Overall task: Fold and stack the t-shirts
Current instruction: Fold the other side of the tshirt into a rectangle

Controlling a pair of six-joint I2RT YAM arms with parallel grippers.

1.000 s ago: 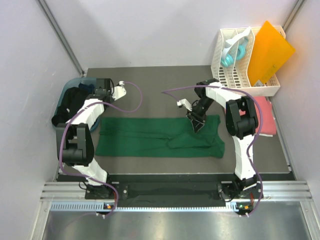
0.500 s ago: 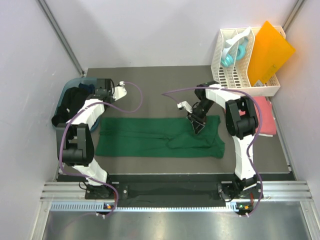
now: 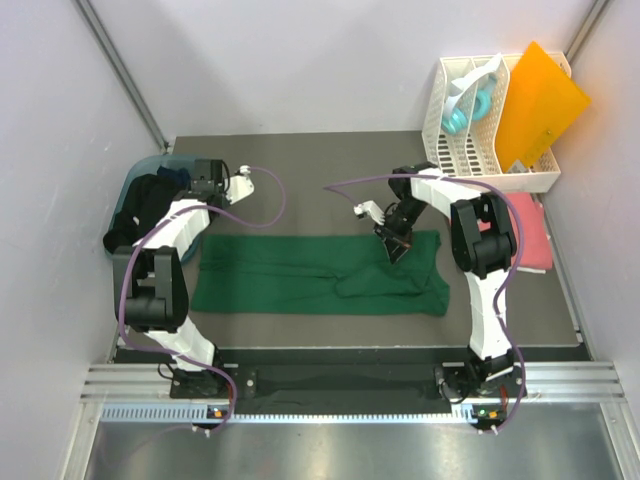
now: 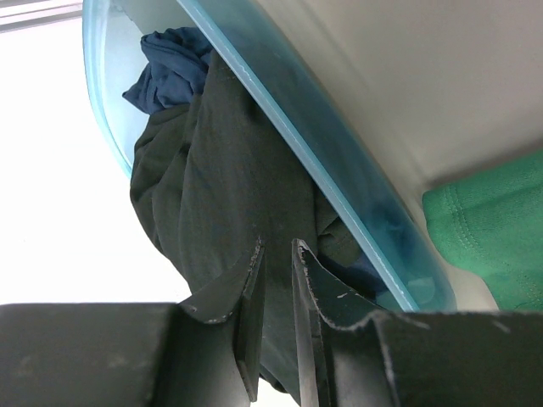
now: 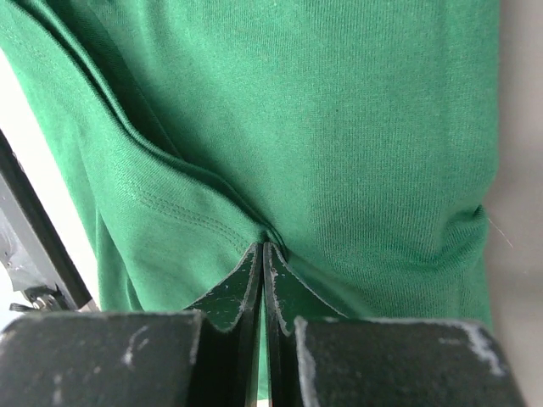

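The right fingers point(image 5: 260, 254) have just closed, pinching a fold of the green t-shirt point(image 5: 339, 127); folding can likely begin. The left fingers point(image 4: 299, 259) stand narrowly apart at the dark t-shirt point(image 4: 212, 170); whether they grip it cannot be told.

Bare mat point(image 3: 300, 170) between bin point(image 3: 150, 162) and rack point(image 3: 450, 150)

I'm looking down on my dark grey worktop point(image 3: 300, 165): green t-shirt point(image 3: 290, 275) spread long across mid-frame, blue tub point(image 3: 138, 172) at the left edge, white slotted rack point(image 3: 470, 155) upper right, coral pink shirt point(image 3: 535, 235) lying just below it on the right.
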